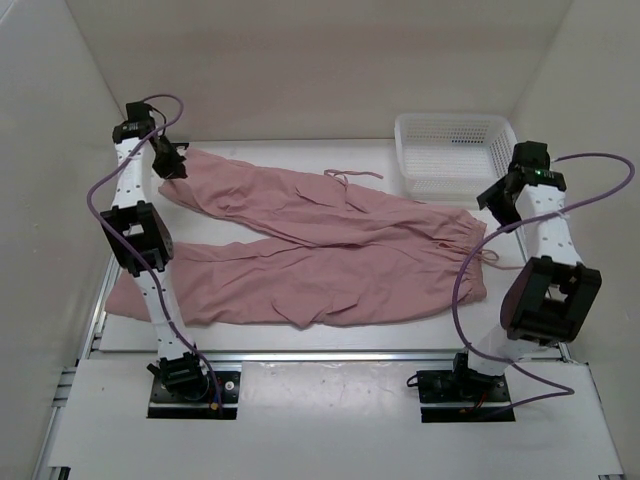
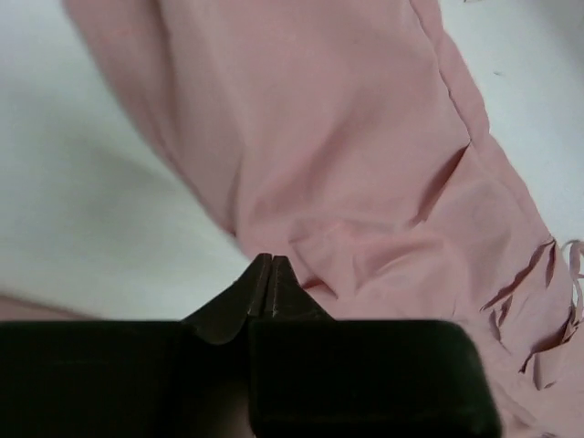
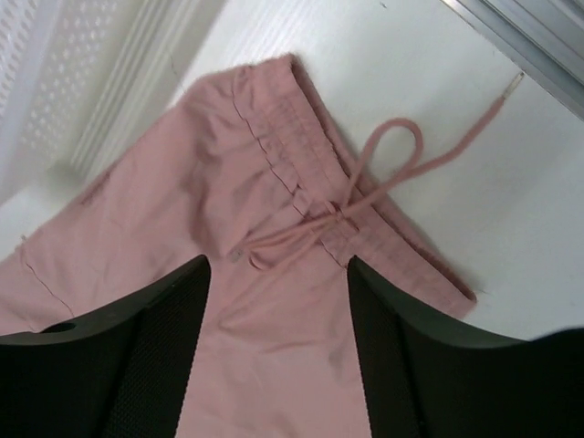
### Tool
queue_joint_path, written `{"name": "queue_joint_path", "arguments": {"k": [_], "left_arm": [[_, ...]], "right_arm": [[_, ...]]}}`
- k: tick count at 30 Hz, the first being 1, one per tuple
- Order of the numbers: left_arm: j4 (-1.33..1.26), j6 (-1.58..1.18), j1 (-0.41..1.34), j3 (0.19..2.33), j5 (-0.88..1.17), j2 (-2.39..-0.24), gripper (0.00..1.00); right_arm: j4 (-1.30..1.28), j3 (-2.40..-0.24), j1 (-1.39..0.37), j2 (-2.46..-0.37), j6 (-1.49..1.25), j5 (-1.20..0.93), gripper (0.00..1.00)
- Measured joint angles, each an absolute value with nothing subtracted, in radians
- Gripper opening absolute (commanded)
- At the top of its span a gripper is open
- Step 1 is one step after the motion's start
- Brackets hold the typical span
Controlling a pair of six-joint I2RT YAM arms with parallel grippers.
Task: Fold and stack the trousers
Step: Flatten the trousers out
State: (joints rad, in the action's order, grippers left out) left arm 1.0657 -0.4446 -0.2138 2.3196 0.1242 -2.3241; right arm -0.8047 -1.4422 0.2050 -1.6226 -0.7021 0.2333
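left fingers (image 2: 258,297) pressed together; right fingers (image 3: 155,347) spread wide apart

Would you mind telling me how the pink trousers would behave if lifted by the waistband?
Probably floppy: the trousers lie flat with soft creases, so they would likely drape and sag. They look thin, so likely light. The loose drawstring would probably dangle and might snag.

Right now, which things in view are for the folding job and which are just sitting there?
Job: trousers, spread flat; left gripper, shut; right gripper, open over the waistband.
Just there: basket, far right, apart from the trousers.
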Motion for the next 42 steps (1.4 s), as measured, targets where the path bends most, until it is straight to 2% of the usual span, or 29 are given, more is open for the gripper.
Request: {"name": "queue_joint_path", "arguments": {"k": [1, 2, 3, 4, 7, 11, 15, 17, 18, 19, 20, 25, 32, 33, 34, 35, 36, 39, 42], "left_arm": [[1.067, -0.438, -0.214, 2.296, 0.11, -2.301, 0.1], [1.065, -0.433, -0.214, 2.272, 0.092, -2.278, 0.18], [1.064, -0.427, -0.214, 2.249, 0.078, -2.26, 0.35], [1.064, -0.425, -0.214, 2.23, 0.065, -2.249, 0.59], [1.063, -0.427, -0.214, 2.189, 0.049, -2.256, 0.76], [1.071, -0.439, -0.214, 2.168, 0.049, -2.323, 0.89], [1.07, -0.45, -0.214, 2.17, 0.056, -2.415, 0.91], [1.074, -0.451, -0.214, 2.18, 0.058, -2.457, 0.77], [1.09, -0.458, -0.214, 2.202, 0.067, -2.466, 0.63], [1.085, -0.465, -0.214, 2.215, 0.07, -2.469, 0.42], [1.084, -0.464, -0.214, 2.234, 0.073, -2.477, 0.11], [1.068, -0.466, -0.215, 2.23, 0.084, -2.484, 0.1], [1.026, -0.487, -0.245, 1.942, 0.032, -2.308, 0.1], [1.024, -0.488, -0.254, 1.922, 0.025, -2.286, 0.15], [1.025, -0.488, -0.26, 1.906, 0.017, -2.263, 0.26], [1.032, -0.486, -0.266, 1.901, 0.01, -2.246, 0.54], [1.034, -0.482, -0.273, 1.898, 0.003, -2.229, 0.64], [1.033, -0.492, -0.279, 1.873, -0.022, -2.166, 1.0], [1.008, -0.51, -0.279, 1.744, -0.034, -2.03, 1.0]], "right_arm": [[-0.805, -1.411, 0.204, -1.591, -0.696, 0.231, 0.65], [-0.807, -1.385, 0.205, -1.566, -0.693, 0.227, 0.65], [-0.804, -1.358, 0.205, -1.545, -0.689, 0.225, 0.65], [-0.804, -1.332, 0.205, -1.529, -0.683, 0.218, 0.65], [-0.805, -1.273, 0.205, -1.505, -0.672, 0.193, 0.68], [-0.805, -1.213, 0.207, -1.502, -0.67, 0.134, 0.72], [-0.804, -1.185, 0.231, -1.524, -0.67, 0.072, 0.76], [-0.798, -1.185, 0.243, -1.555, -0.669, 0.055, 0.76], [-0.794, -1.184, 0.248, -1.573, -0.67, 0.047, 0.76], [-0.788, -1.182, 0.25, -1.588, -0.67, 0.042, 0.76], [-0.785, -1.181, 0.252, -1.606, -0.67, 0.033, 0.76], [-0.775, -1.174, 0.252, -1.629, -0.669, 0.008, 0.76], [-0.774, -1.174, 0.252, -1.629, -0.669, 0.008, 0.77], [-0.774, -1.174, 0.252, -1.629, -0.669, 0.008, 0.77], [-0.775, -1.174, 0.252, -1.628, -0.669, 0.008, 0.77], [-0.775, -1.174, 0.252, -1.626, -0.669, 0.008, 0.77], [-0.775, -1.174, 0.252, -1.624, -0.669, 0.008, 0.77], [-0.776, -1.174, 0.252, -1.608, -0.665, 0.008, 0.77], [-0.776, -1.174, 0.252, -1.572, -0.646, 0.007, 0.77]]}}
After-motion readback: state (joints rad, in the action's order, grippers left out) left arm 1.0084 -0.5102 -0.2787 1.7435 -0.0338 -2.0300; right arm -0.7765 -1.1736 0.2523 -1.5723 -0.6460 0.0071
